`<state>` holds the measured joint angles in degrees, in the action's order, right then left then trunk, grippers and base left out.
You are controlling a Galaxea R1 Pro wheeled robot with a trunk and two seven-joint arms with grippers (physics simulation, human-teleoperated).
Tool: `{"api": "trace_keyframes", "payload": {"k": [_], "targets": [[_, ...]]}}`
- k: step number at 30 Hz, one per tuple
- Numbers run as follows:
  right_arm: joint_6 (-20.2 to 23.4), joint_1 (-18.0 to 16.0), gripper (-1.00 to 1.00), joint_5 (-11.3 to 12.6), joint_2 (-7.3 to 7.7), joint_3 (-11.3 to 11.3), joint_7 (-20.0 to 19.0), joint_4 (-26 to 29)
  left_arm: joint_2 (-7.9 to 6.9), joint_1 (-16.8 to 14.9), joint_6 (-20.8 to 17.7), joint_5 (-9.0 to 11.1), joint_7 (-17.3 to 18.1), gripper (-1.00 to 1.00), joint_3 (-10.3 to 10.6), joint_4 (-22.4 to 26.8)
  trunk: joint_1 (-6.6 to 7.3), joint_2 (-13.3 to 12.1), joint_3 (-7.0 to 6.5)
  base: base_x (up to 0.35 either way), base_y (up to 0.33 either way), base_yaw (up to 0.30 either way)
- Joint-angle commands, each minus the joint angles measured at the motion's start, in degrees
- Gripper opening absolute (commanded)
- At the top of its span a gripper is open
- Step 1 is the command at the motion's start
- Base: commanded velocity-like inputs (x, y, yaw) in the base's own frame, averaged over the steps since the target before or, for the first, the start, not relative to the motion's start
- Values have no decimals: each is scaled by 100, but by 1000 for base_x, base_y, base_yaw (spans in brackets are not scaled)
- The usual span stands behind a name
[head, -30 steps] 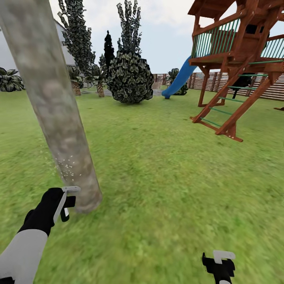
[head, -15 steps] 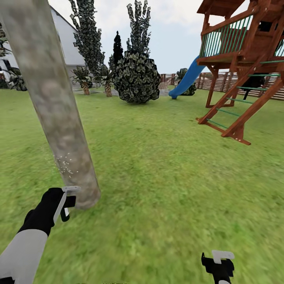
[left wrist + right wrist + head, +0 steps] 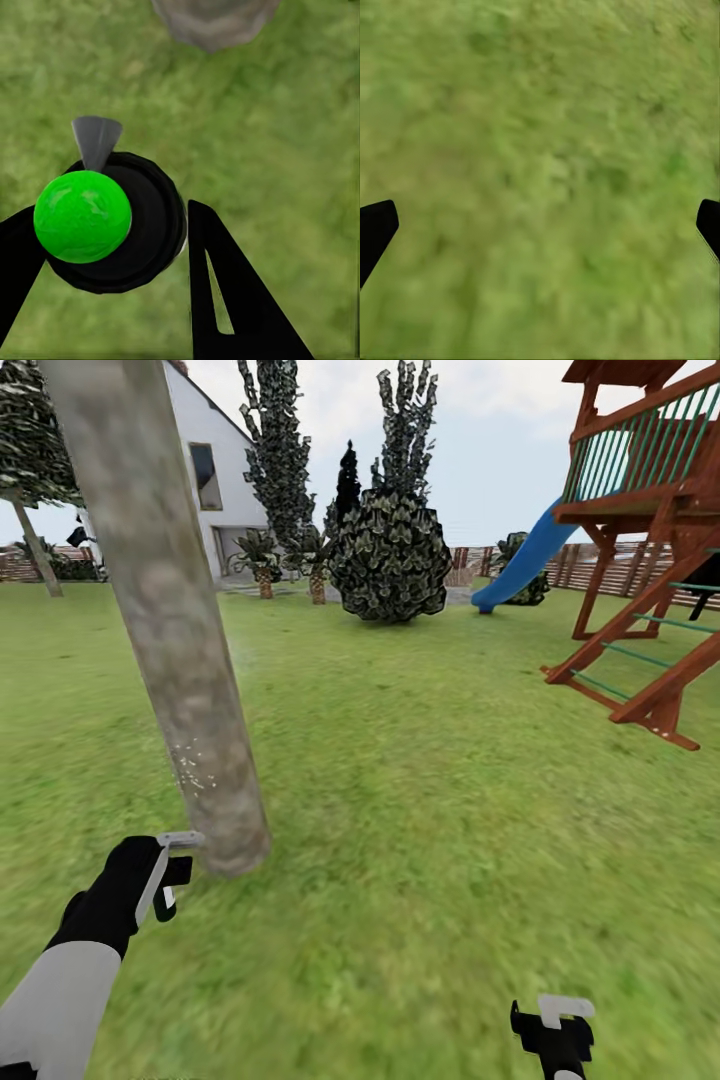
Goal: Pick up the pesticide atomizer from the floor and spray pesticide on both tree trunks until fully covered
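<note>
My left gripper (image 3: 168, 866) is shut on the pesticide atomizer (image 3: 178, 873), a small dark bottle held low, just beside the foot of the tree trunk (image 3: 165, 610). The trunk is thick, grey-beige and leaning. Whitish pesticide specks (image 3: 196, 770) dot its lower part. In the left wrist view the atomizer (image 3: 142, 225) appears from above as a black round body with a bright green round top, a grey nozzle (image 3: 96, 139) pointing toward the trunk base (image 3: 214, 19), and the left gripper (image 3: 112, 214) clamped around it. My right gripper (image 3: 556, 1028) hangs open over grass (image 3: 540, 150).
A wooden play tower (image 3: 650, 540) with a blue slide (image 3: 520, 565) stands at the right. A round dark bush (image 3: 390, 555) and tall narrow trees are to the left of it, with a white house (image 3: 205, 480) beyond. Another tree (image 3: 35, 540) stands far left before the fence. Lawn lies all around.
The whole picture has shifted right, so the camera has turned left: the house and a far-left tree came into view. Both arms keep their place in the picture.
</note>
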<state>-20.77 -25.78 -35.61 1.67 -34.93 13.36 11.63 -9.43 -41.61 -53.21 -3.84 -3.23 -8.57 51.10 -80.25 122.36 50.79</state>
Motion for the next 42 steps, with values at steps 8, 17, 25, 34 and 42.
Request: {"api": "trace_keyframes", "payload": {"k": [8, 17, 25, 34, 42], "targets": [[-24, -6, 100, -60, 17, -41, 18, -11, 3, -5, -21, -38, 15, -100, -9, 5, 0, 2, 5, 174, -247, 22], [-24, -6, 100, -60, 5, -41, 18, -11, 4, -5, -14, -38, 15, -100, -8, 3, 0, 2, 5, 230, -204, 0], [-24, -6, 100, -60, 0, -41, 18, -11, 3, -5, -14, -38, 15, -100, -13, 5, 0, 2, 5, 206, -216, 184], [-24, -6, 100, -60, 0, -41, 18, -11, 3, -5, -13, -40, 15, -100, -20, 5, 0, 2, 5, 204, -216, 277], [-24, -6, 100, -60, 0, -41, 18, -11, 3, -5, -9, -38, 15, -100, -22, 5, 0, 2, 5, 238, -192, 277]]}}
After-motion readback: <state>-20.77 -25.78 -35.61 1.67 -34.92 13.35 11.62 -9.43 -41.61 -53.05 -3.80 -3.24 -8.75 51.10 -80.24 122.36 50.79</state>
